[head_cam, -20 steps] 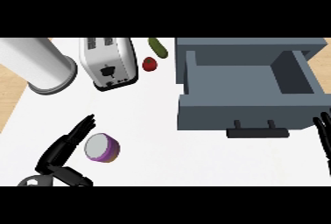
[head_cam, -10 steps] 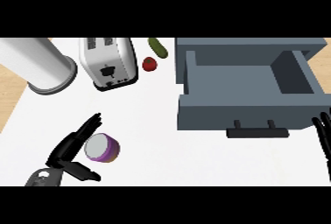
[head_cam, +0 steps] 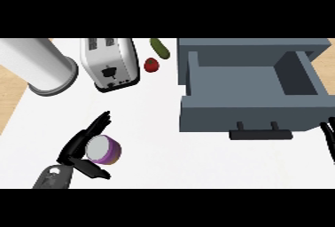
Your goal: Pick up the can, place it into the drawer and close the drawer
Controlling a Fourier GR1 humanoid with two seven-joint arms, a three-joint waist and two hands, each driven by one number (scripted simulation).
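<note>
The left robot hand (head_cam: 78,148) is spread around the one can (head_cam: 103,149) on the white counter (head_cam: 163,133), fingers along its far side, thumb below; the grip isn't closed. Of the right robot hand (head_cam: 328,135), only straight fingertips show at the edge. One drawer (head_cam: 252,84) stands open. One toaster (head_cam: 110,63) stands behind.

White counter (head_cam: 163,146), with a strip of wood showing past its left edge. Toward the far left corner, a large white cylinder (head_cam: 36,64) standing upright. Beside it a white toaster (head_cam: 110,64). Near the far edge, a small red item (head_cam: 151,64) and a green one (head_cam: 160,48). At the right, a grey open drawer (head_cam: 252,84). Near the front left, a purple can (head_cam: 103,149).
</note>
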